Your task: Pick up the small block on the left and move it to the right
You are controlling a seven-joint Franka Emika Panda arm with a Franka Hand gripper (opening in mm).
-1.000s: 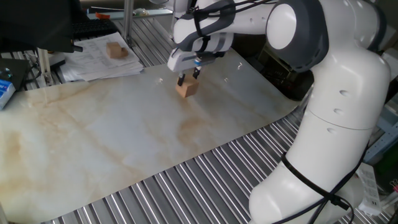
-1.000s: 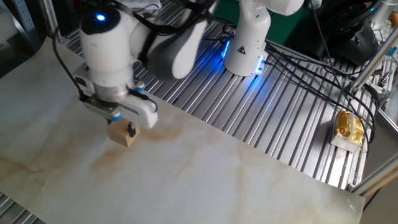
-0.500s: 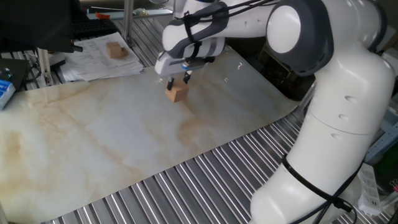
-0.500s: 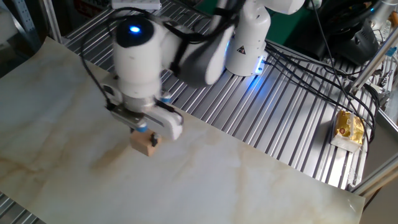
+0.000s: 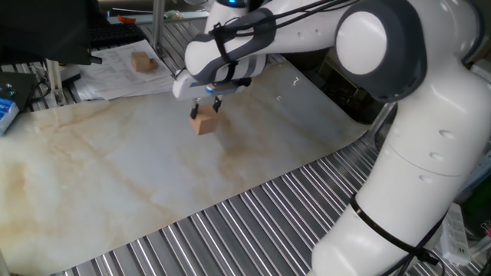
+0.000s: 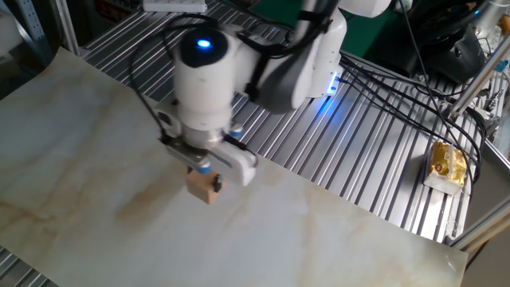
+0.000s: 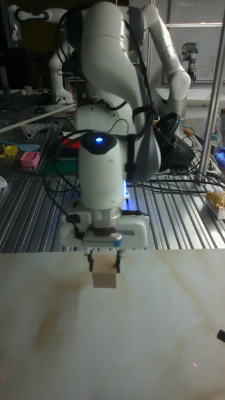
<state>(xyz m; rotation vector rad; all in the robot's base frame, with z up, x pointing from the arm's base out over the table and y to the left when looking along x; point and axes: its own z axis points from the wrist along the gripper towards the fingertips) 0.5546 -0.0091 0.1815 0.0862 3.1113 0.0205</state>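
Tan wood in the grip — small block (image 5: pixel 203 123) held, mid-carry.
Fingers (image 7: pixel 93 261) closed on it well above the worktop (image 5: pixel 115 169); release remains.

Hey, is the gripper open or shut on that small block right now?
Shut on the small block: the gripper's fingers press both its sides.

Even, soft overhead light; the tall fixed view looks dimmer, perhaps slightly blurred.

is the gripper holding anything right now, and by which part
Yes: the gripper holds the small block, its fingers pinching the block's upper part on two opposite sides.
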